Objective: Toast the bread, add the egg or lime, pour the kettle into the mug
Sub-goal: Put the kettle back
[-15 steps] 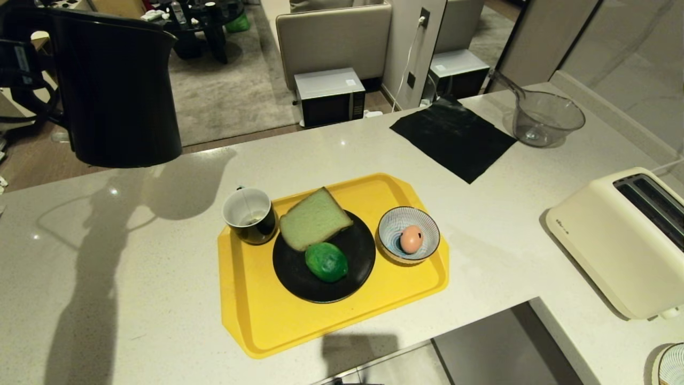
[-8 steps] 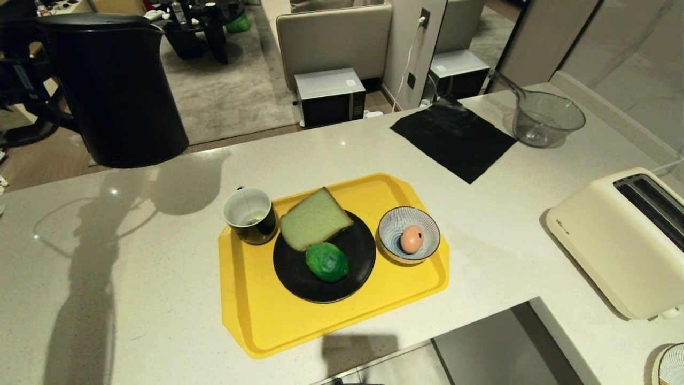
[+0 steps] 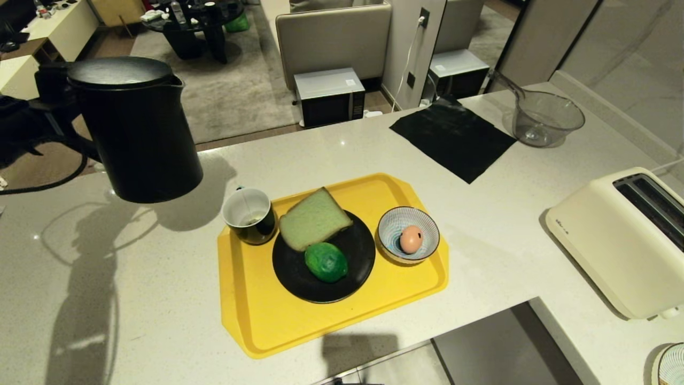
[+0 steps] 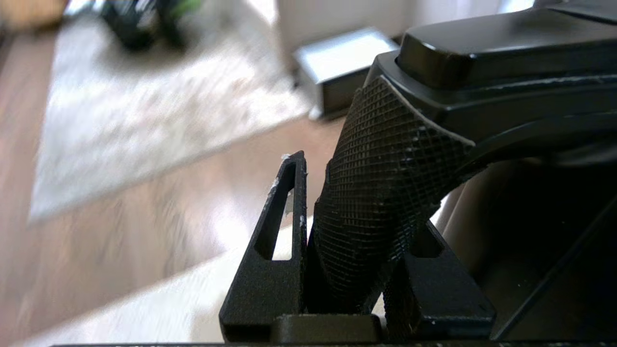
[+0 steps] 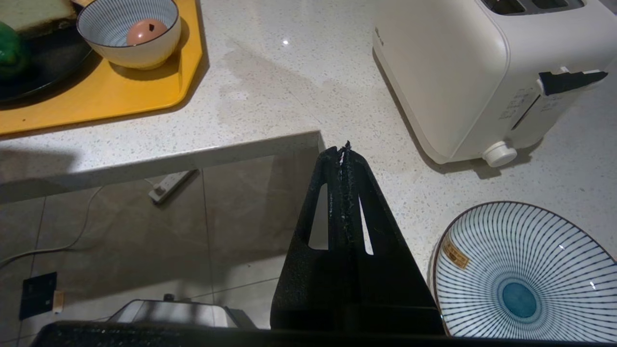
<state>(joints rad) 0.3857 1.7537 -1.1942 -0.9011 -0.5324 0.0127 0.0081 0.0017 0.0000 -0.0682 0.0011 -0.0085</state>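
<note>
The black kettle [image 3: 136, 133] stands upright at the far left, low over the counter, spout toward the mug [image 3: 249, 215]. I cannot tell whether its base touches the counter. My left gripper [image 4: 356, 217] is shut on the kettle's textured handle [image 4: 385, 168]. The mug sits at the yellow tray's [image 3: 267, 321] left edge. The bread [image 3: 311, 217] and the lime [image 3: 326, 261] lie on a black plate [image 3: 355, 278]. An egg [image 3: 410, 238] rests in a striped bowl [image 3: 395, 223]. My right gripper [image 5: 344, 149] is shut and empty, off the counter's front edge.
A cream toaster [image 3: 625, 240] stands at the right. A black cloth [image 3: 454, 136] and a glass bowl [image 3: 545, 117] lie at the back right. A striped dish [image 5: 525, 274] sits near the front right corner. The counter has a cut-out in front of the tray.
The kettle has come down and to the right, closer to the mug, and its lid now shows from above. The right arm has not moved.
</note>
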